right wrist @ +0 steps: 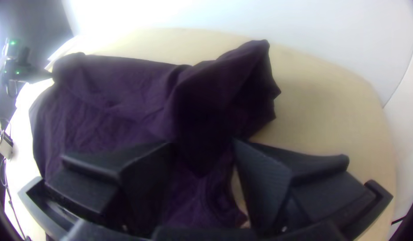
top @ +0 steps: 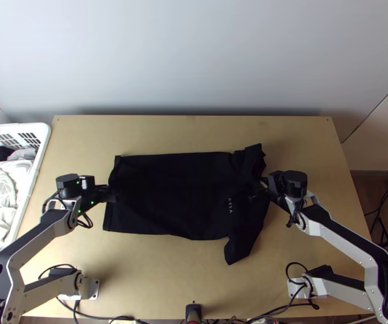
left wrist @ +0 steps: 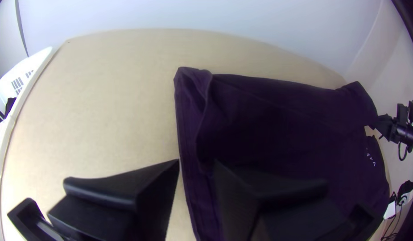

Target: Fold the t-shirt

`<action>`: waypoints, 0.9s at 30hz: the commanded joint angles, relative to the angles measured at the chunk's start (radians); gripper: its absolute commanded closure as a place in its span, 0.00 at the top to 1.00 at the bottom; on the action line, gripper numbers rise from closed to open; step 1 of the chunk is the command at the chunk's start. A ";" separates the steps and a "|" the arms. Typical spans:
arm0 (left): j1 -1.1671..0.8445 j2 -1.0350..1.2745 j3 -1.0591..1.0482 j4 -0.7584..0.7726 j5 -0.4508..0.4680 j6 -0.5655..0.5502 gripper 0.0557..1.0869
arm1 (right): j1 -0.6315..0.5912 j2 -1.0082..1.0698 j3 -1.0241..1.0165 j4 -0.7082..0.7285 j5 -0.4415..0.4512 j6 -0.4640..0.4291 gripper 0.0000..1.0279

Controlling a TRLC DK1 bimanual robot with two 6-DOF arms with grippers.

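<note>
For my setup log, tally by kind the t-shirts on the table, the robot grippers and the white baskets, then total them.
T-shirt: 1, black
Grippers: 2, left gripper and right gripper
White basket: 1
Total: 4

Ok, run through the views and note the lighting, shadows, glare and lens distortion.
Top view: soft shadow along the foot of the wall; the t-shirt is so dark its folds barely show. Left wrist view: the far edge of the table bends into an arc, corners darkened. Right wrist view: glare whitens the wall and part of the table.
</note>
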 commanded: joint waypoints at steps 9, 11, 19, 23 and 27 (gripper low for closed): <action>0.030 -0.113 0.134 -0.508 0.084 0.046 0.69 | -0.036 -0.154 0.119 -0.317 -0.002 0.005 0.94; 0.030 -0.114 0.142 -0.580 0.083 0.059 0.69 | -0.033 -0.193 0.133 -0.364 -0.004 0.009 0.96; 0.033 -0.117 0.157 -0.785 0.052 0.124 0.69 | 0.007 -0.306 0.145 -0.550 -0.016 0.024 0.96; 0.027 -0.116 0.162 -0.853 0.043 0.136 0.68 | 0.034 -0.355 0.142 -0.628 -0.024 0.027 0.96; 0.024 -0.116 0.165 -0.899 0.040 0.139 0.59 | 0.057 -0.401 0.134 -0.693 -0.028 0.033 0.96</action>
